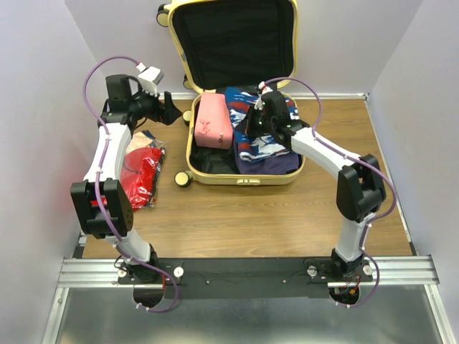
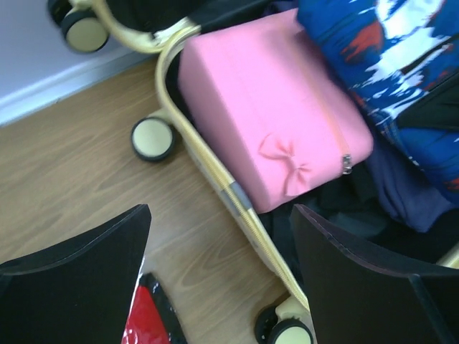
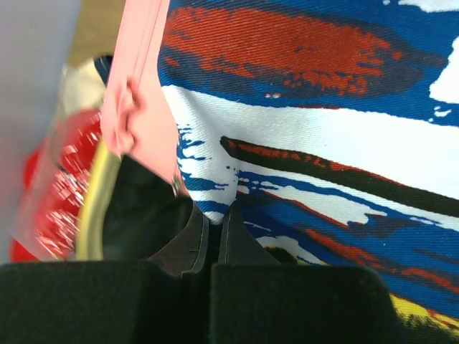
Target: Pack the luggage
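Observation:
The pale-yellow luggage (image 1: 240,179) lies open on the wooden table, its lid upright at the back. Its rim also shows in the left wrist view (image 2: 215,172). A pink pouch (image 1: 213,120) (image 2: 272,107) (image 3: 140,86) lies in its left half. A blue, red and white patterned garment (image 1: 267,149) (image 2: 387,64) (image 3: 323,143) lies in the right half. My right gripper (image 1: 252,122) (image 3: 213,211) is over that garment, jaws pinched on a fold of it. My left gripper (image 1: 172,109) (image 2: 221,211) is open and empty just above the luggage's left rim.
A red garment in a clear plastic bag (image 1: 142,175) (image 2: 143,322) lies on the table left of the luggage. A dark purple cloth (image 1: 285,165) lies under the patterned garment. Luggage wheels (image 1: 183,179) (image 2: 153,138) stick out on the left side. White walls close three sides.

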